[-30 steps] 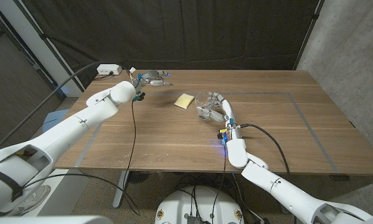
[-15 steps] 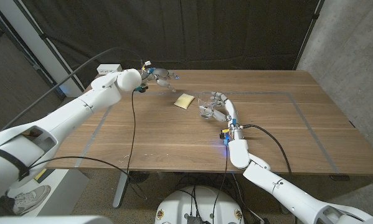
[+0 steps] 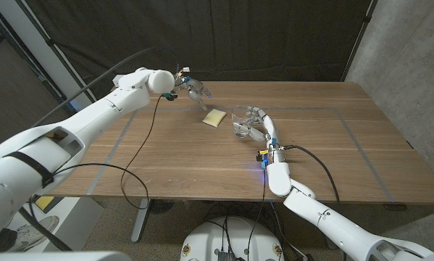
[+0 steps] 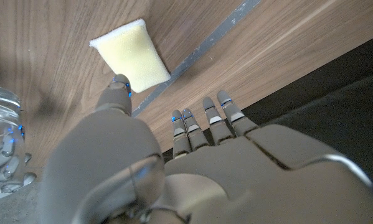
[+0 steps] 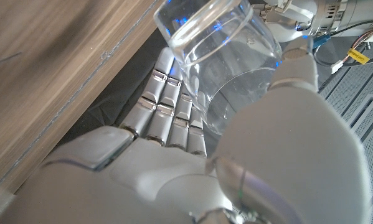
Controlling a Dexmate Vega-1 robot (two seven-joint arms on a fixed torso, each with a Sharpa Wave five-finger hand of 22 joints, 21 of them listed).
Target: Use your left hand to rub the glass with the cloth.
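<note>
A clear drinking glass is held in my right hand near the table's middle; up close the glass lies against my right hand, thumb on one side and fingers on the other. A pale yellow cloth lies flat on the wood just left of the glass. My left hand hovers above the table a little behind and left of the cloth, fingers spread and holding nothing. From the left wrist, the cloth lies beyond my left hand, and the glass sits at the frame's edge.
The wooden table has grey tape lines marking a rectangle. A white power strip sits at the far left corner. A black cable hangs from my left arm. A dark curtain backs the table.
My left hand has swung right along the far edge, from the far left corner toward the cloth. The right hand keeps holding the glass in place.
</note>
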